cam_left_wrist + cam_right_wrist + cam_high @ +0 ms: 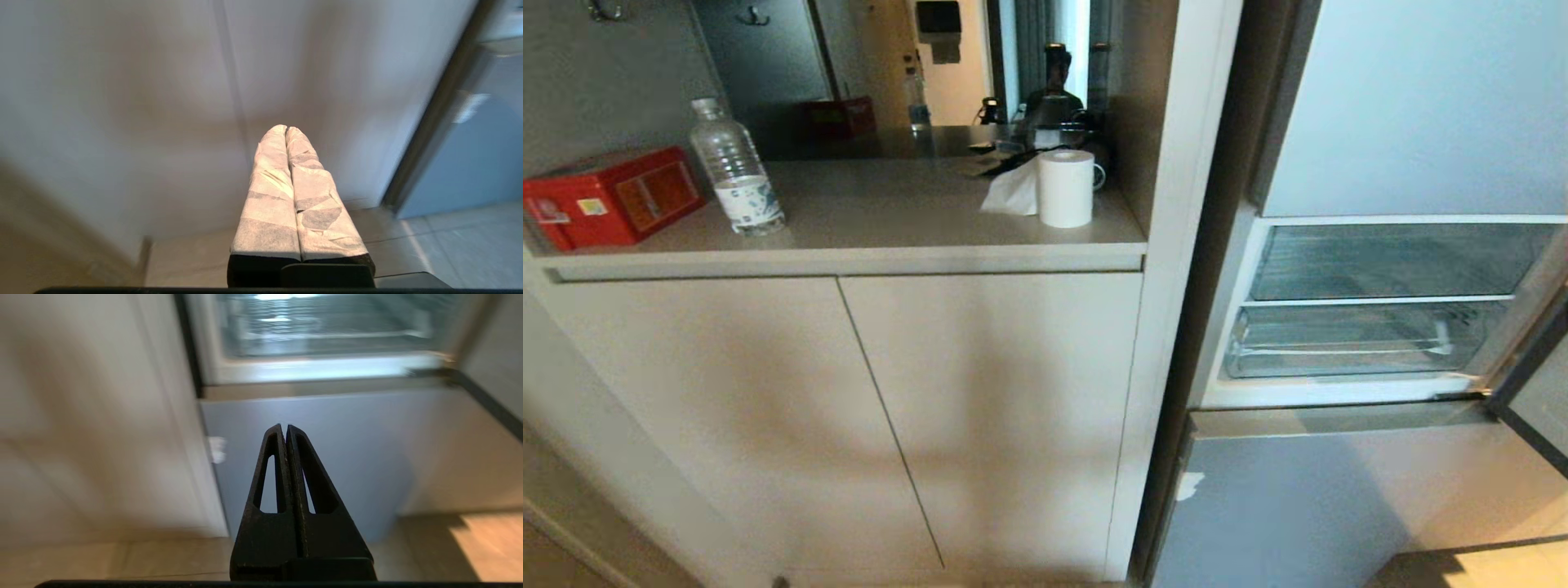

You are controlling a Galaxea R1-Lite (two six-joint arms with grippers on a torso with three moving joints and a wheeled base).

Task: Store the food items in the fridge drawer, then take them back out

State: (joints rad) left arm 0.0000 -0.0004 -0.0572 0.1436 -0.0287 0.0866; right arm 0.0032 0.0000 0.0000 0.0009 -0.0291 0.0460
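fridge open, both arms parked low, no food in sight.

my left gripper (286, 130) and right gripper (284, 426) both have jaws pressed together, holding nothing. the fridge drawer (1347, 343) sits at the right of the head frame, long axis running left to right, up and ahead of my right gripper, which faces the fridge (310, 457) and is nearer. i see no tomato pieces anywhere.
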